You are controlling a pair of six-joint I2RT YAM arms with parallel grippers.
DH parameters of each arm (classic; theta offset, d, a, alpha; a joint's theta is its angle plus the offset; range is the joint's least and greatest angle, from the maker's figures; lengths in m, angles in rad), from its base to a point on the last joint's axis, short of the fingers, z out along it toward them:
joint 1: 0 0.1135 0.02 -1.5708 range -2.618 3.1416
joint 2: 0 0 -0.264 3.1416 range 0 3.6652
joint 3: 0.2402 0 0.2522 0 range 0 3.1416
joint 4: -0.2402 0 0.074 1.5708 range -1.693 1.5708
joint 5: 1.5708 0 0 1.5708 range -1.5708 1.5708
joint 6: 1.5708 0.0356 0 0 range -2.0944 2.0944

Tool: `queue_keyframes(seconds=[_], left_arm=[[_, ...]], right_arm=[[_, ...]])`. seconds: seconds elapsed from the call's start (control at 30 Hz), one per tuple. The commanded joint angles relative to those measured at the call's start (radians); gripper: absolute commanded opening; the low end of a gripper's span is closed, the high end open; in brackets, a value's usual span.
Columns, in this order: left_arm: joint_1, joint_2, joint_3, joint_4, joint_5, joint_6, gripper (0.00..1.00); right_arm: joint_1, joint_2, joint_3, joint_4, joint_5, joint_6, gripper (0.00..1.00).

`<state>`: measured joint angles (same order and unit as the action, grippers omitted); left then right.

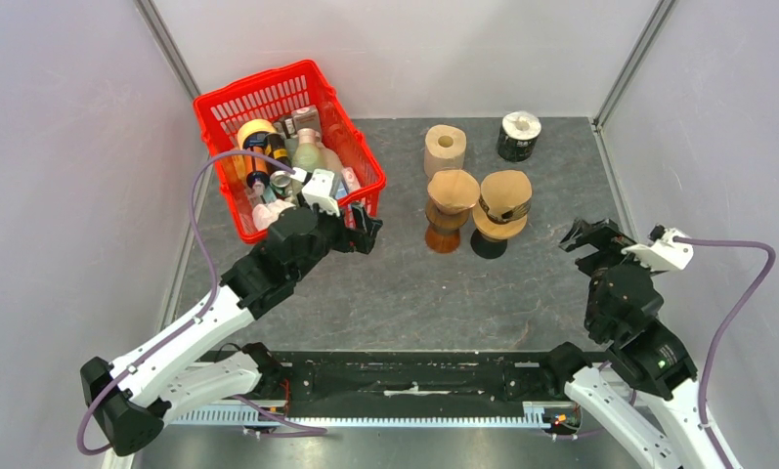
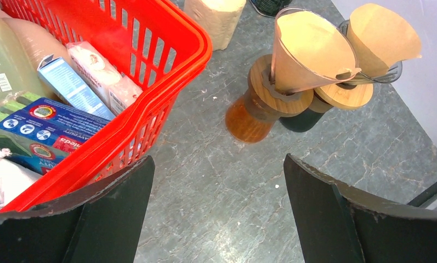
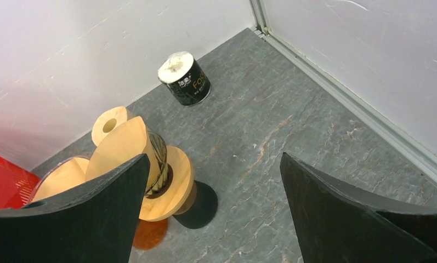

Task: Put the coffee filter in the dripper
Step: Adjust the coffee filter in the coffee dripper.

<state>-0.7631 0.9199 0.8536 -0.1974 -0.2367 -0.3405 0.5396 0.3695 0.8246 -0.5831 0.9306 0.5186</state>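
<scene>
Both are released and empty: left gripper point(image 2: 219, 159) at 9 o'clock of the drippers, right gripper point(image 3: 214, 156) at 4 o'clock. One coffee filter point(image 2: 309, 46) is seated in the amber-carafe dripper point(image 2: 268, 82). A second filter point(image 2: 381, 34) leans in the dark-carafe dripper point(image 2: 389, 74). Placement is judged done. Next, pressing the leaning filter down may be needed.

Your top view hangs above and behind the robot, looking down on the whole table point(image 1: 405, 283) from well back. Your left wrist view sits low and close, facing forward past the left gripper point(image 2: 218, 159) at the red basket point(image 2: 194, 38), the amber dripper point(image 2: 249, 120) and the dark dripper point(image 2: 298, 120) beside it. Your right wrist view rides higher, looking past the right gripper point(image 3: 215, 156) toward the far corner and the black roll point(image 3: 184, 79). Both wrist views share the two drippers and the beige roll point(image 2: 216, 16); the top view covers them all.
</scene>
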Motion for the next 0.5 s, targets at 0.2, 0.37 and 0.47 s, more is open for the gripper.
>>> queue_keyframes(seconds=[0.2, 0.37, 0.47], left_arm=[[0.002, 0.009, 0.006, 0.028, -0.001, -0.018, 0.95], [0.002, 0.003, -0.004, 0.037, 0.013, -0.006, 0.95], [0.002, -0.013, -0.02, 0.047, 0.019, -0.003, 0.95]], right_arm=[[0.0, 0.203, 0.092, 0.073, -0.198, -0.112, 0.97], [0.0, 0.464, 0.301, -0.036, -0.339, -0.137, 0.97], [-0.006, 0.668, 0.486, -0.152, -0.34, -0.139, 0.97]])
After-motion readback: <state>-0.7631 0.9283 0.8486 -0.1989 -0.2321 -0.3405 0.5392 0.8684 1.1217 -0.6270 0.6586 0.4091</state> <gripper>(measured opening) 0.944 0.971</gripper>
